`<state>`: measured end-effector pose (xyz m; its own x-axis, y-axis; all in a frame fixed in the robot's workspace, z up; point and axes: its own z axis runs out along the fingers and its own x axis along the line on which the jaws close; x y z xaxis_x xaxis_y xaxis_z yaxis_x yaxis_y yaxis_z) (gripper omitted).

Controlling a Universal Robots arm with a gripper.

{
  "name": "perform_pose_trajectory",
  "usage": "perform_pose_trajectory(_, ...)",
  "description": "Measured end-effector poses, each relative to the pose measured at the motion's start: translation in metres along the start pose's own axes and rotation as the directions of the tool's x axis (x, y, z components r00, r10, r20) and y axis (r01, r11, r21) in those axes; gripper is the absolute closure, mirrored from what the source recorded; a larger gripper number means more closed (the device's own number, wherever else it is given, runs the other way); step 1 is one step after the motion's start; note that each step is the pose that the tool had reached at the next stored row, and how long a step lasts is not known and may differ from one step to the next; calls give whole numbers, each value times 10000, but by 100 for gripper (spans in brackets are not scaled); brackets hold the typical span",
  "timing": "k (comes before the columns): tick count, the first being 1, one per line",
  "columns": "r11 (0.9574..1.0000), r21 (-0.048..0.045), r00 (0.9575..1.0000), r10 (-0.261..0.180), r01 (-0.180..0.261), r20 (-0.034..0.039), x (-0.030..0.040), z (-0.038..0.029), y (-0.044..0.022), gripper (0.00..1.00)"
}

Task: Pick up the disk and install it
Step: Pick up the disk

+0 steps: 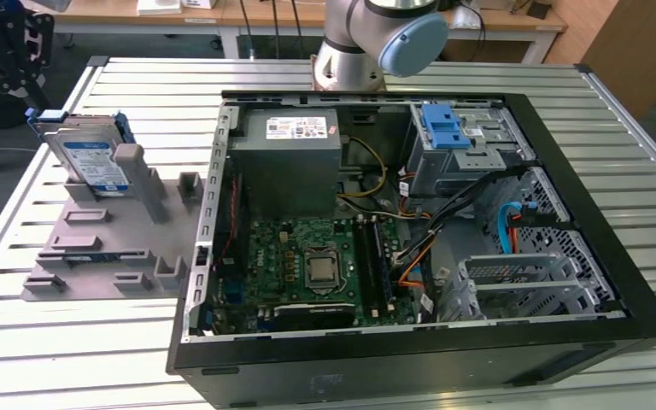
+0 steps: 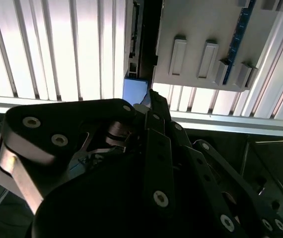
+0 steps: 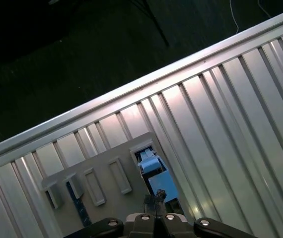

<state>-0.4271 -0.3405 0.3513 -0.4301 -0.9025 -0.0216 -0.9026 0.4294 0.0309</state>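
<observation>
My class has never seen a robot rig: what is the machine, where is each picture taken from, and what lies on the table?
The machine is one robot arm, rising behind an open computer case on a slatted metal table. The exterior view comes from a camera standing off the arm. Toward the exterior view's left it shows a grey holder with the disk standing upright in it. Both wrist views come from cameras riding on the arm, looking down past its pincer at the holder and disk. The pincer is shut and holds nothing.
</observation>
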Motion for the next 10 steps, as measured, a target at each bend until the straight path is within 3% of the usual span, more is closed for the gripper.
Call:
perform_pose_trajectory(6,9982,-13,9982,-600,599,-17,0,1,0,89)
perform_pose_trajectory(10,9919,-27,9919,-1269,1269,-33,0,5,0,89)
